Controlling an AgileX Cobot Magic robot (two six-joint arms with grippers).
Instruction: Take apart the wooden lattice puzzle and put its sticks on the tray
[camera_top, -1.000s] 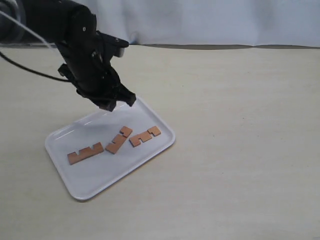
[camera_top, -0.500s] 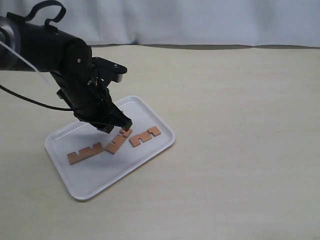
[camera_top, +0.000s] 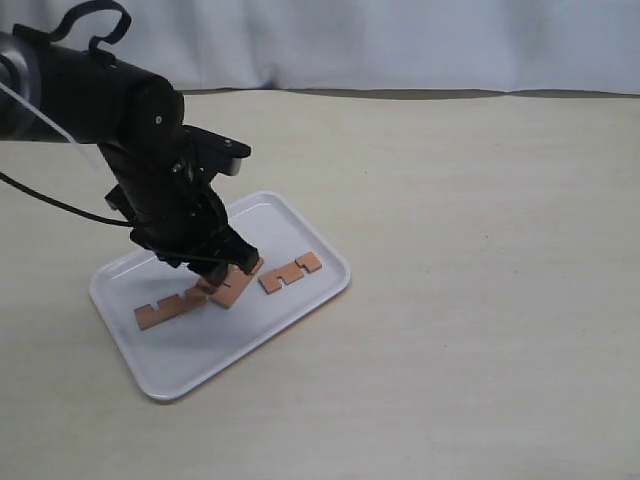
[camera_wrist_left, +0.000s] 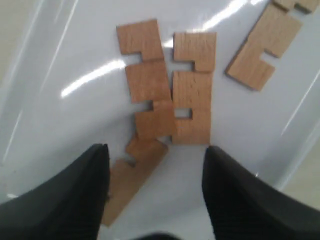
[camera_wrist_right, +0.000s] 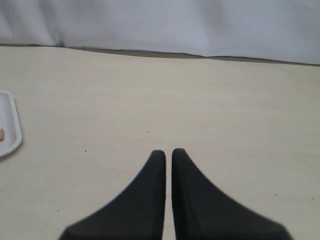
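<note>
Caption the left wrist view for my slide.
Open fingers above four notched wooden sticks lying on the white tray.

My left arm (camera_top: 120, 110) wears a bulky matt-black shell with rounded joints; a thin black cable (camera_top: 60, 204) trails off at nine o'clock and a black loop (camera_top: 100, 5) arches at twelve. My left gripper (camera_wrist_left: 155, 150) and right gripper (camera_wrist_right: 168, 152) carry black, tapering, blunt-tipped fingers (camera_wrist_left: 235, 195).
</note>
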